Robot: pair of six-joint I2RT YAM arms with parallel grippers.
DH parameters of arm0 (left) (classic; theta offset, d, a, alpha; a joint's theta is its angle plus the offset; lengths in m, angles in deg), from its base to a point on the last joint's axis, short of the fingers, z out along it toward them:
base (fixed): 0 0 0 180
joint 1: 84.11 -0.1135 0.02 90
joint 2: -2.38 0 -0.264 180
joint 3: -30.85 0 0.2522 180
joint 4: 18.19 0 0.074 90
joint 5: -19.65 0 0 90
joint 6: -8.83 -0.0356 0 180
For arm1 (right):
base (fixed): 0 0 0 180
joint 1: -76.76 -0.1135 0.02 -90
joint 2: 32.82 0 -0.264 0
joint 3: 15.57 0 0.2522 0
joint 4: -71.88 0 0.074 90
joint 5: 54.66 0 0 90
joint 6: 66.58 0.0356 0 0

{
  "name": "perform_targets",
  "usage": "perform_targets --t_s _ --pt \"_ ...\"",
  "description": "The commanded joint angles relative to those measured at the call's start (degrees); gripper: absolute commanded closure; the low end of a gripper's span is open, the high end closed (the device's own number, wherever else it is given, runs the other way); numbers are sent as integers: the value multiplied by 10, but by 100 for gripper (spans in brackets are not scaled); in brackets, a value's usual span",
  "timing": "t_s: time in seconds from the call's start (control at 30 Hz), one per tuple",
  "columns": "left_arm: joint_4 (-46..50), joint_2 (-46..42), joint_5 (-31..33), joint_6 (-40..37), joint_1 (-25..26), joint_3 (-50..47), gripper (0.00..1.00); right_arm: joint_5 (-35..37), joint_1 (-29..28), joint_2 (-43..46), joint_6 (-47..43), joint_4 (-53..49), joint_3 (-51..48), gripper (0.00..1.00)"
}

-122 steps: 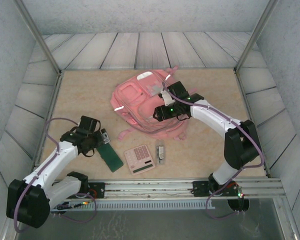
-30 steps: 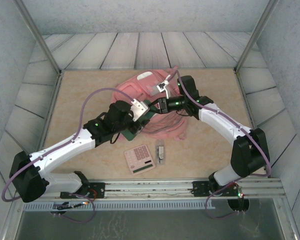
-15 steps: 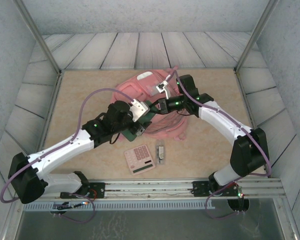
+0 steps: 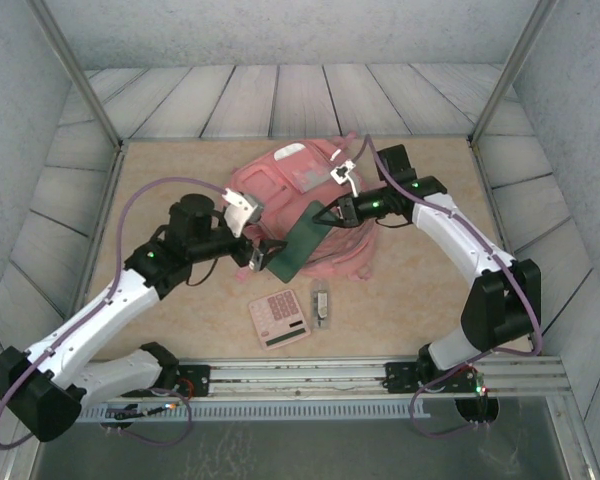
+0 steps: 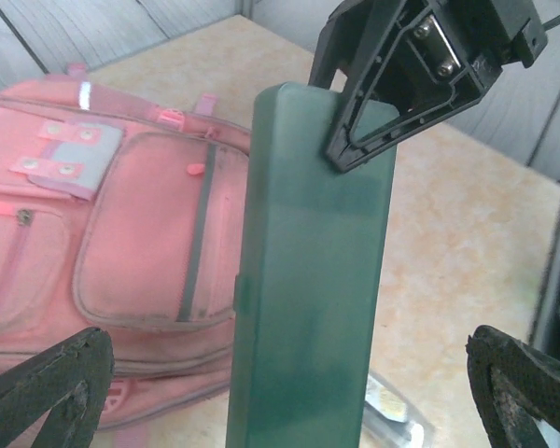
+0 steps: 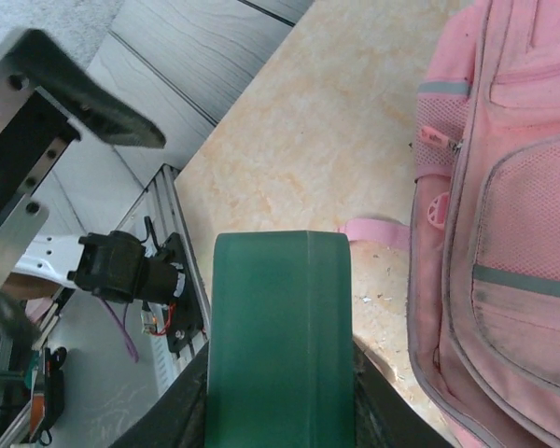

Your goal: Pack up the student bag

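Note:
The student bag (image 4: 280, 185), a large pink backpack, lies flat at the table's middle back; it also shows in the left wrist view (image 5: 93, 233) and the right wrist view (image 6: 513, 233). A long dark green case (image 4: 302, 240) hangs tilted over the bag's near edge. My right gripper (image 4: 332, 215) is shut on the case's upper end (image 5: 308, 280), its black fingers (image 5: 392, 103) clamping both sides. The case (image 6: 280, 345) sits between the right gripper's (image 6: 280, 411) own pads. My left gripper (image 4: 256, 256) stands wide open around the case's lower end, its fingertips (image 5: 51, 383) far apart and off the case.
A pink calculator (image 4: 280, 318) and a small clear-and-grey object (image 4: 322, 305) lie on the tan tabletop just in front of the bag. The metal rail (image 4: 380, 375) with the arm bases runs along the near edge. Grey panelled walls close in the other sides.
My left gripper has opened, let go of the green case and drawn back to the left. The right gripper now holds the case alone and has shifted slightly up and right.

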Motion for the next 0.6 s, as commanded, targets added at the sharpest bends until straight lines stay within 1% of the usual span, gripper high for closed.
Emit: perform_targets --t_s 0.0,0.1,0.17,0.27,0.33,0.43,0.5,0.57 --pt "19 -16 -154 15 -22 -11 0 -86 -1 33 -82 -52 23 75" --pt "22 -17 -186 7 -45 -13 3 -90 2 40 -108 -74 35 75" --pt "13 -12 -236 4 -65 -15 5 -101 9 45 -107 -77 41 75" --pt "14 3 -288 -7 -80 -13 5 -131 13 47 -126 -93 55 75" --pt "27 18 -306 -15 -85 -5 6 -150 14 52 -134 -95 61 75" --pt "46 41 -352 -30 -86 4 14 -177 14 58 -139 -97 75 75" --pt "55 51 -413 -53 -87 8 15 -184 14 59 -147 -105 88 74" --pt "56 49 -446 -57 -87 8 16 -185 14 59 -147 -105 99 73"
